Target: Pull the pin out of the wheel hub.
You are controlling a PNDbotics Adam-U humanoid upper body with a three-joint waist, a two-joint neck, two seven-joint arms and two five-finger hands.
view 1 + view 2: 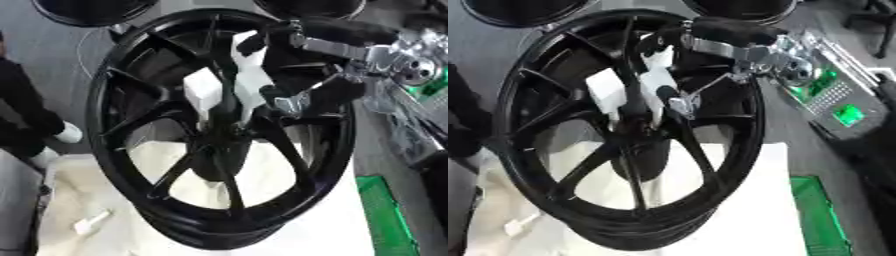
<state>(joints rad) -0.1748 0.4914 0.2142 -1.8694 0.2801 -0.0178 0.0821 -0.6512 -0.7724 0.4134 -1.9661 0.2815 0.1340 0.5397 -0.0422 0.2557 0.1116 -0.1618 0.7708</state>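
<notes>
At the centre of the view, a large black spoked metal wheel (219, 135) stands tilted on a white cloth-covered worktop (324, 220), its rim (210, 231) filling most of the picture. Two white blocky pieces sit at the hub: one white rectangular block (201, 92) at about ten o'clock from the hub centre, and a taller white pin-like piece (249, 80) at about twelve o'clock, rising toward the upper rim. Which of them is the pin cannot be told for certain.

The right robot hand (302, 97), black with silver joints, comes in from two o'clock across the upper spokes; its fingers are curled around the taller white piece, holding it from the right side. The silver wrist and forearm (398, 60) stretch away toward the upper right corner.

A small white object (90, 222) lies on the worktop at seven o'clock, outside the rim. A green crate edge (385, 215) shows at four o'clock. The left robot hand does not show.
</notes>
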